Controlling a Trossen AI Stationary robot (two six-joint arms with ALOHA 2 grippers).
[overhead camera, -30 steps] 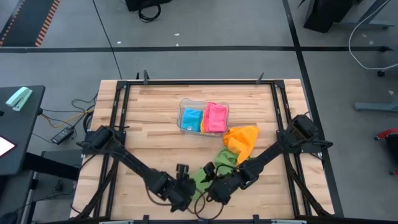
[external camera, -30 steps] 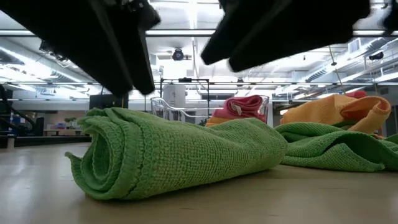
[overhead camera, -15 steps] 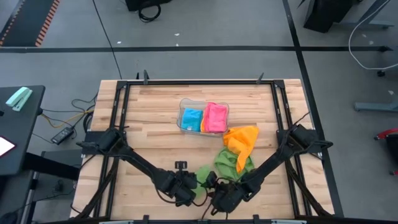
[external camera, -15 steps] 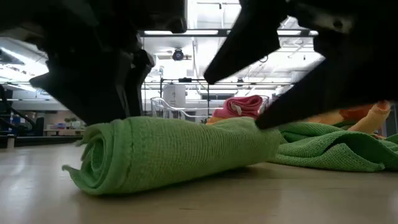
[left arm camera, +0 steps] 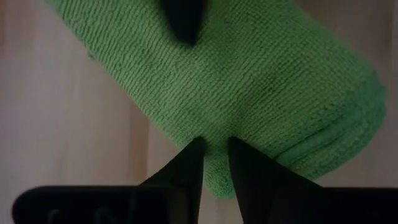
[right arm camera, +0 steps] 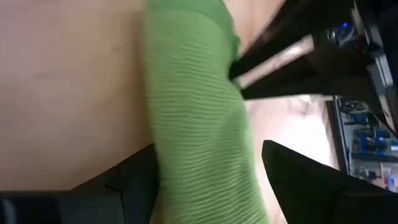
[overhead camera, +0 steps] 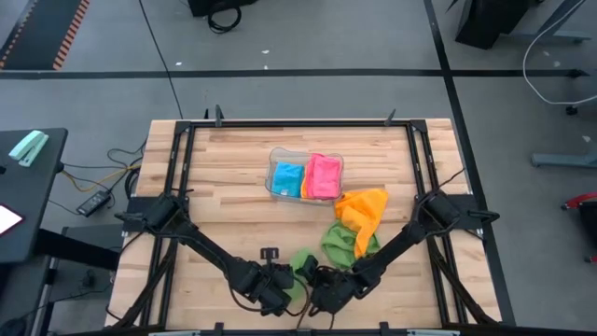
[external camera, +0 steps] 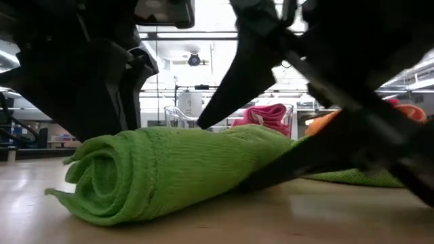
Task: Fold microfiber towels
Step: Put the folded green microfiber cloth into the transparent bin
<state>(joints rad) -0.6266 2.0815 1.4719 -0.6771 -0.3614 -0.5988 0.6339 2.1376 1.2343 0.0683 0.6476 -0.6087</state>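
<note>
Microfiber towels lie across my counter (overhead camera: 224, 177). From above, a blue towel (overhead camera: 288, 177) and a pink towel (overhead camera: 323, 175) sit folded in the clear tray (overhead camera: 276, 155), an orange towel (overhead camera: 362, 209) lies just beside it, and a loose green towel (overhead camera: 340, 241) touches the orange one. Near the front edge, my left gripper (overhead camera: 286, 284) and right gripper (overhead camera: 318, 287) meet over a rolled green towel (overhead camera: 301, 265).

At counter height, the roll (external camera: 169, 173) rests flat between both arms.

Past my left wrist, my fingers (left arm camera: 186, 171) stand close together, pinching the roll's edge (left arm camera: 249, 74).

Past my right wrist, my fingers (right arm camera: 305, 171) are spread wide, straddling the roll (right arm camera: 199, 124) without clamping it.
</note>
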